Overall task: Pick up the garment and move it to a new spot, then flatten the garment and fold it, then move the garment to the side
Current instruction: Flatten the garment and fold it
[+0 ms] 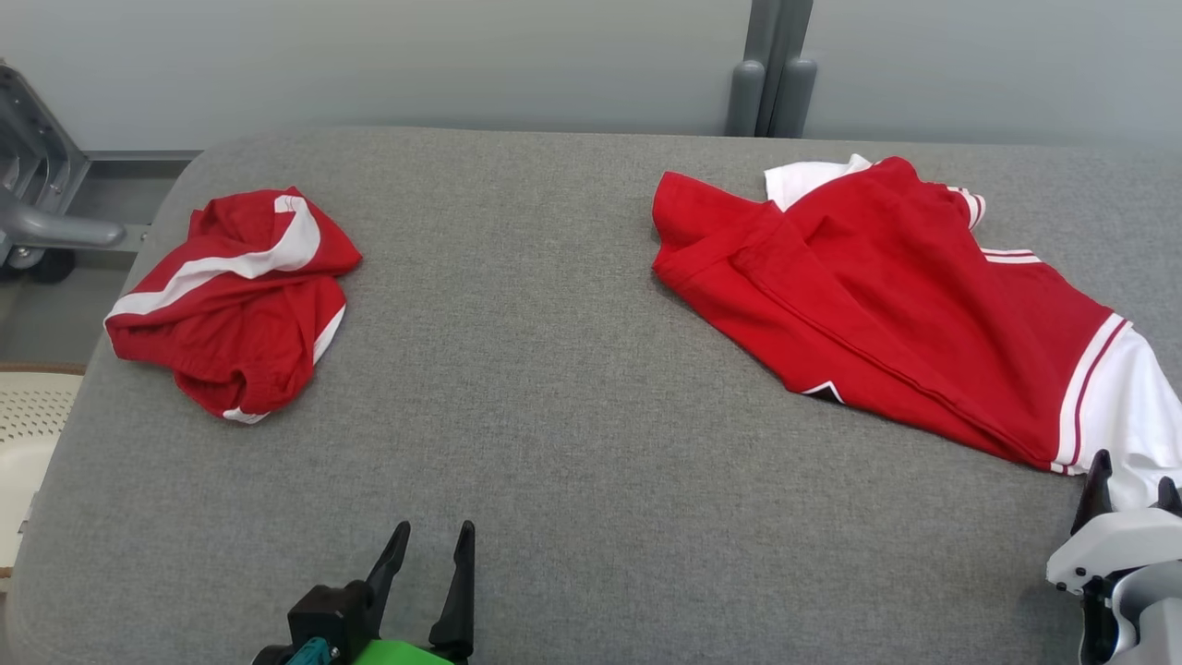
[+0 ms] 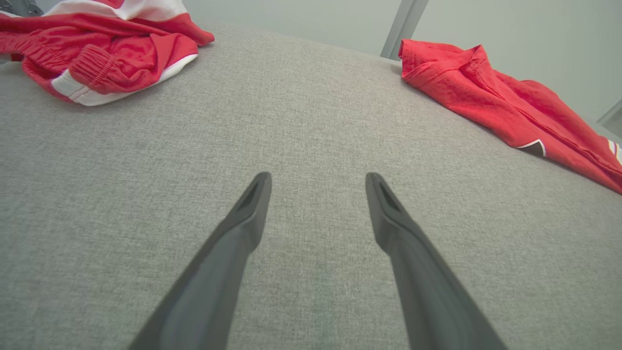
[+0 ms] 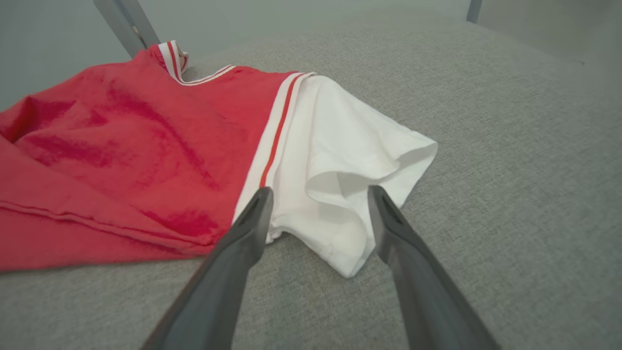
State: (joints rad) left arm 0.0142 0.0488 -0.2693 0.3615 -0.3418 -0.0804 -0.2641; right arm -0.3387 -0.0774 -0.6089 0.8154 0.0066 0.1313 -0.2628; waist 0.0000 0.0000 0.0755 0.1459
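Head view, with both wrist views. A grey cloth-covered counter point(image 1: 554, 388) carries two pieces of clothing set well apart.

(a) The red shirt point(image 1: 886, 296), the garment of the task, lies on the robot's right half of the counter. It is spread loosely rather than flat, with one long fold running across its body and a corner of the hem turned up at the end nearer the middle of the counter. A small black-and-white mark point(image 1: 828, 392) shows at its near edge. Its white sleeve point(image 1: 1131, 406), joined to the red body by a red-striped white band, points to the near right edge; the cuff gapes open.

(b) A crumpled red garment point(image 1: 231, 305) with white stripes sits in a heap on the robot's left half, near the rounded far corner.

(c) The left pincer point(image 1: 434, 531) is released, its two dark fingers spread wide above bare grey cloth at the near edge, between the two pieces and touching neither.

(d) The right pincer point(image 1: 1136, 473) is likewise released and grasps nothing. In its wrist view one fingertip stands by the striped band and the other by the open cuff, with the sleeve between them; whether the tips touch the cloth cannot be told.

(e) A grey post point(image 1: 771, 83) rises against the pale wall behind the counter.
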